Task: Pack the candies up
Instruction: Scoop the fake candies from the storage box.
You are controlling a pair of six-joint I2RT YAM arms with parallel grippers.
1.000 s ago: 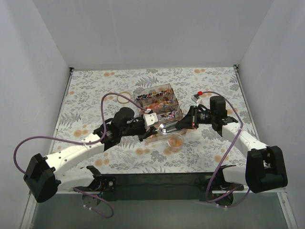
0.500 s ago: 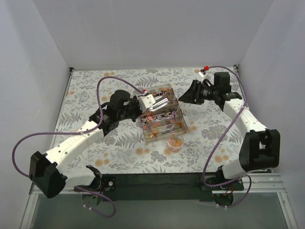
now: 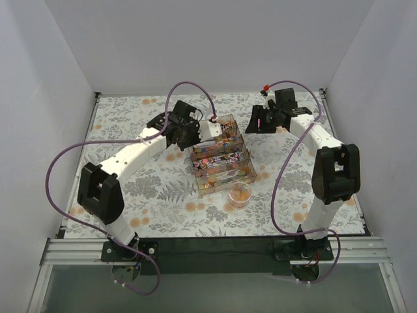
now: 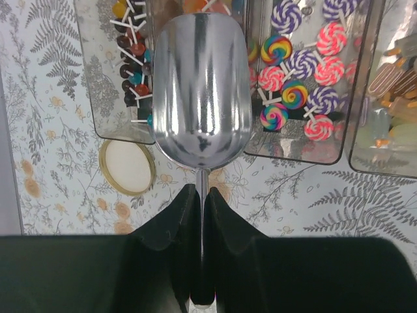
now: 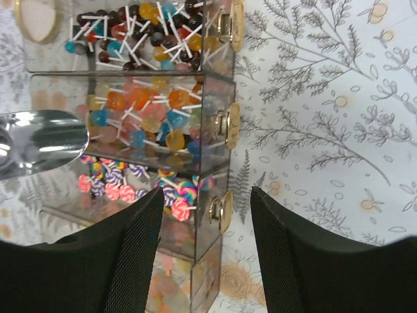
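The candies (image 4: 293, 65) are lollipops and small sweets in mixed colours, sorted in the compartments of a clear stepped box (image 3: 242, 173). My left gripper (image 4: 202, 189) is shut on the thin handle of a metal scoop (image 4: 201, 85), whose empty bowl hovers over the box's back compartments. From above, the left gripper (image 3: 195, 132) is at the box's back left. My right gripper (image 3: 251, 124) stands open at the back right, apart from the box. In the right wrist view, the right gripper (image 5: 206, 192) looks down the box's gold-latched side (image 5: 215, 85), with candies (image 5: 143, 104) and the scoop (image 5: 42, 140) showing.
A small round clear jar (image 3: 240, 194) with orange sweets stands on the floral cloth just in front of the box. Its gold lid (image 4: 127, 166) lies flat left of the box's back left corner. White walls close the table on three sides.
The left arm has carried the scoop from the box's front, by the jar, up to its back. The right gripper has opened and drawn back from the front to the back right.
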